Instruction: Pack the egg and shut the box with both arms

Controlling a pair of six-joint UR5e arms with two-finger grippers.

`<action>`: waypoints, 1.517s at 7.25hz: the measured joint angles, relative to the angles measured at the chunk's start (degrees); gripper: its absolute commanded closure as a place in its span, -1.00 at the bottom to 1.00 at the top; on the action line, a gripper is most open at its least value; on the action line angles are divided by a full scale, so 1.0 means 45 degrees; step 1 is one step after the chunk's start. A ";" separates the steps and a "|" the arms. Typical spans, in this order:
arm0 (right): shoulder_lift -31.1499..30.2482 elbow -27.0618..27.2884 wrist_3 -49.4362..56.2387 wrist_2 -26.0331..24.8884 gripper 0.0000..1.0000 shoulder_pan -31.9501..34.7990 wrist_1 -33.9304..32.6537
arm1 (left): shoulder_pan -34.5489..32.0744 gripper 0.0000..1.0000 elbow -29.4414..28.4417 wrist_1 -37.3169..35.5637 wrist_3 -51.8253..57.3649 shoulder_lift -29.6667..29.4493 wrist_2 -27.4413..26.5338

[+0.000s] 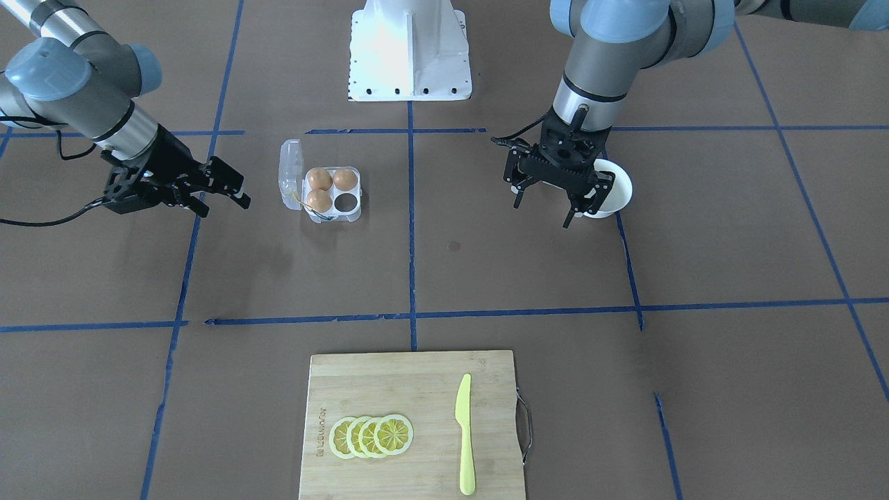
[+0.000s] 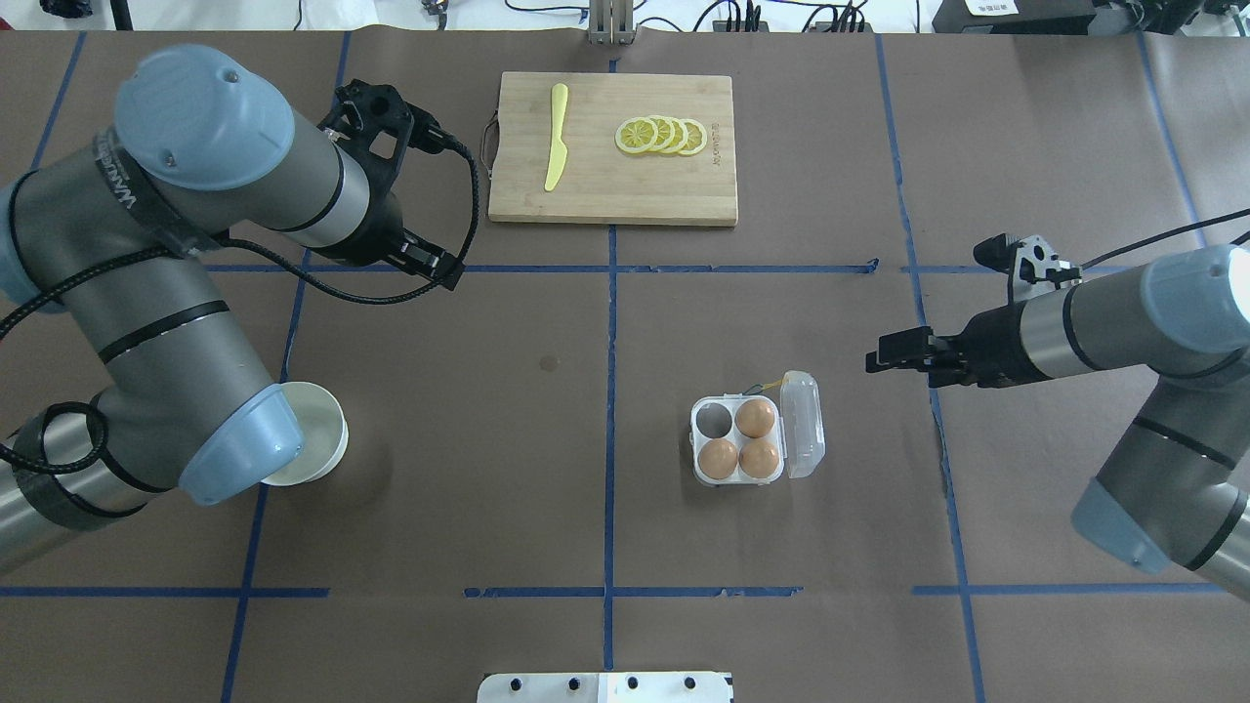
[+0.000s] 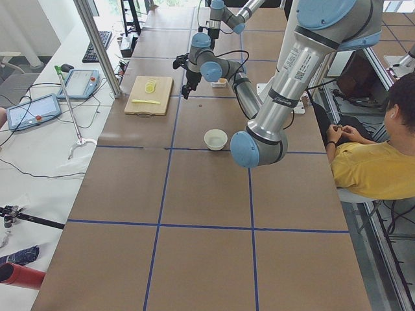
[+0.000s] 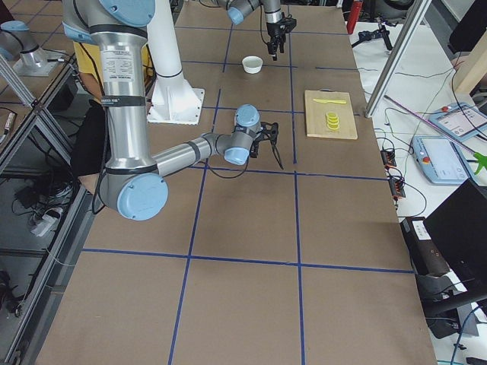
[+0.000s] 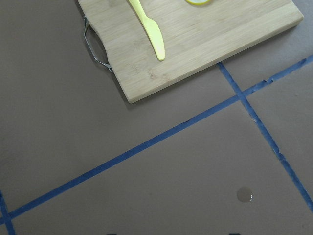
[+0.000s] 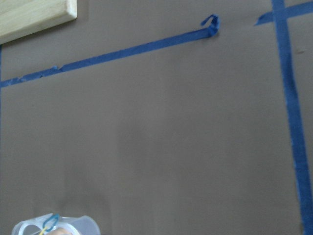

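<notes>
The clear four-cell box (image 1: 332, 195) stands with its lid (image 1: 291, 173) open. It holds three tan-brown to orange eggs (image 1: 319, 179) that I cannot tell apart, and one cell (image 1: 346, 202) is empty. It also shows in the overhead view (image 2: 739, 439), and its lid edge shows in the right wrist view (image 6: 54, 226). My right gripper (image 1: 223, 207) is open and empty, level with the box on its lid side and a short way off. My left gripper (image 1: 543, 212) is open and empty, hanging beside the white bowl (image 1: 617, 189).
A wooden cutting board (image 1: 389, 389) on the far side carries lemon slices (image 1: 371, 436) and a yellow knife (image 1: 464, 434). The white pedestal base (image 1: 410, 52) stands at the robot's edge. Blue tape lines cross the brown table. A seated person (image 3: 379, 152) shows in the left side view.
</notes>
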State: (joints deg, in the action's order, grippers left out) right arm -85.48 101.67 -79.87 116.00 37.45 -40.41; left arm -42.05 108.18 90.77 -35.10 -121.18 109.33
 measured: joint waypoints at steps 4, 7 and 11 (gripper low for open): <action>0.3262 0.0467 -0.1583 -0.1422 -1.00 -0.1486 -0.3227 | -0.0169 -0.63 -0.0084 0.0019 0.0063 0.0034 0.0098; 0.3872 0.1181 -0.1793 -0.1621 -1.00 -0.1490 -0.4416 | -0.0742 -0.64 -0.0116 0.0006 0.1003 0.0271 0.0112; 0.1268 0.2394 -0.1484 -0.0905 -1.00 -0.0194 -0.4362 | -0.2971 -0.74 -0.0039 0.0078 0.4663 0.1975 0.1332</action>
State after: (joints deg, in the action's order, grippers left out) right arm -79.77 112.45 -86.55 111.93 36.58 -60.04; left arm -55.42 108.01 91.12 -14.12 -112.29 115.32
